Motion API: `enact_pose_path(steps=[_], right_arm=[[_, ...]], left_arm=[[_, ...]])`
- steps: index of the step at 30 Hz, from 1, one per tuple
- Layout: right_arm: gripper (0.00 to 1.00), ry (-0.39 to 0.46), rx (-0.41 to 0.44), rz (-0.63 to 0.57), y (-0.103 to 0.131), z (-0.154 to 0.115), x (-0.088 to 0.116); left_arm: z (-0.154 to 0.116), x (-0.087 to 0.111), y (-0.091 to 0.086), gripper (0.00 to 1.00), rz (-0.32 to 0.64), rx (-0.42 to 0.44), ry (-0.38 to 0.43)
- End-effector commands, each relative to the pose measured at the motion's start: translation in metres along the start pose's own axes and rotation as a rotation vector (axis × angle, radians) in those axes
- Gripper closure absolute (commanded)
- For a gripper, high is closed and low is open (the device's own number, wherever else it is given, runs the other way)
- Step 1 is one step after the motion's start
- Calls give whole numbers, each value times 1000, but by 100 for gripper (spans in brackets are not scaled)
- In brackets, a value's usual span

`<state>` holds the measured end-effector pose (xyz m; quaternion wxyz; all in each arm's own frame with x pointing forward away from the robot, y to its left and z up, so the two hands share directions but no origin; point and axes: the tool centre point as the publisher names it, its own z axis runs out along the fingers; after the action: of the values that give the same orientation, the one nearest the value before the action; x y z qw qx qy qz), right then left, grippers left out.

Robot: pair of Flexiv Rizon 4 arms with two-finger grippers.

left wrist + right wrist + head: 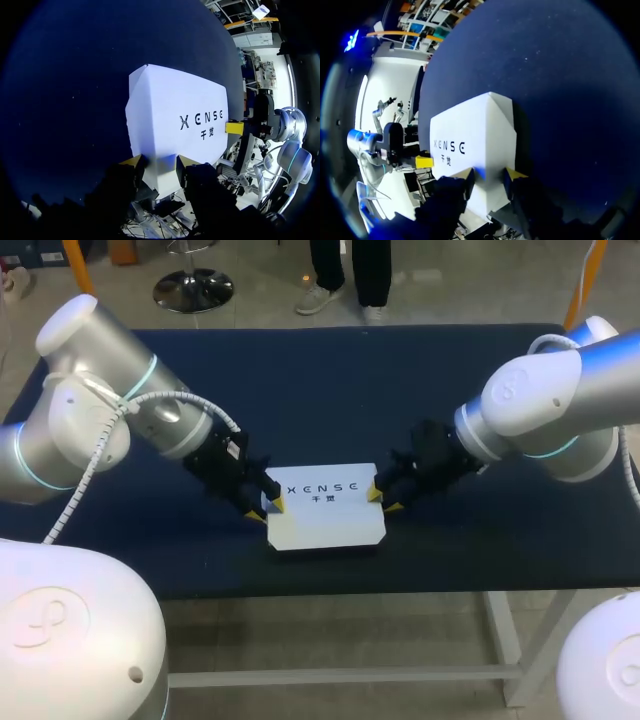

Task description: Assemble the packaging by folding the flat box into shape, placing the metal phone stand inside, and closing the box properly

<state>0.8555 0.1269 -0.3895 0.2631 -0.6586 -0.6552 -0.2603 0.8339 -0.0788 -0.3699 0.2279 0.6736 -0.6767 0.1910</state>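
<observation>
A white closed box (325,510) with dark lettering on top sits in the near middle of the dark blue table (330,380), held between my two arms. My left gripper (272,504) is at its left end, my right gripper (377,497) at its right end. In the left wrist view the box (170,110) has its near end pinched between the yellow tips of the left gripper (159,166). The right wrist view shows the same: the right gripper (489,176) is shut on the near end of the box (475,130). No metal phone stand shows in any view.
The table's front edge (330,590) runs a short way in front of the box. Bare blue cloth lies behind the box and to both sides under the arms.
</observation>
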Motion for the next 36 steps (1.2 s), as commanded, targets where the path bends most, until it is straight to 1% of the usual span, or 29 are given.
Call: enact_pose_path(steps=[1,17,30,36], right_arm=[[57,-2,17,3,3,0,3],[57,-4,69,47,9,-2,8],[58,-23,82,72,10,-5,11],[58,-28,96,83,9,-5,14]], left_arm=[[0,4,-2,55,-1,-19,-11],[-4,9,-3,55,-22,-74,-27],[-8,9,-6,55,-26,-109,-35],[-9,8,-6,55,-29,-140,-35]])
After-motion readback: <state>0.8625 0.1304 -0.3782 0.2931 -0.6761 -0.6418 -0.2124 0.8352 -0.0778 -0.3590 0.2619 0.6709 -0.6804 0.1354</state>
